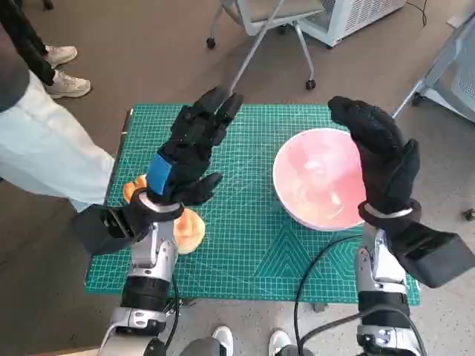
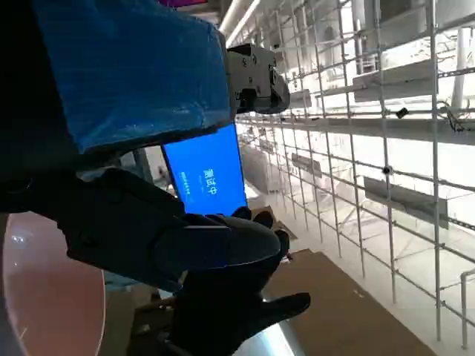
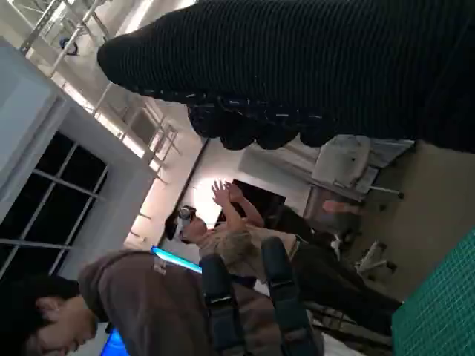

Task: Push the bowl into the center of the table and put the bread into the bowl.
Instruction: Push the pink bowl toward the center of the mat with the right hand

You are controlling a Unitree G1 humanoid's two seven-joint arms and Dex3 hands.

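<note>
Left hand [image 1: 194, 152] raised, fingers spread, empty; right hand [image 1: 382, 159] likewise, above bowl [image 1: 312, 178] rim.

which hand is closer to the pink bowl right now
Right. The right hand is raised at the pink bowl's right edge, overlapping its rim in the head view. The left hand is raised over the mat's left half, clearly apart from the bowl.

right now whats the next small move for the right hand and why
Probably lower the right hand to the outer rim of the bowl and nudge it toward the left hand. The pink bowl sits toward the right side of the green mat, off center, and the right hand hovers raised beside it, holding nothing. The bread can wait.
</note>
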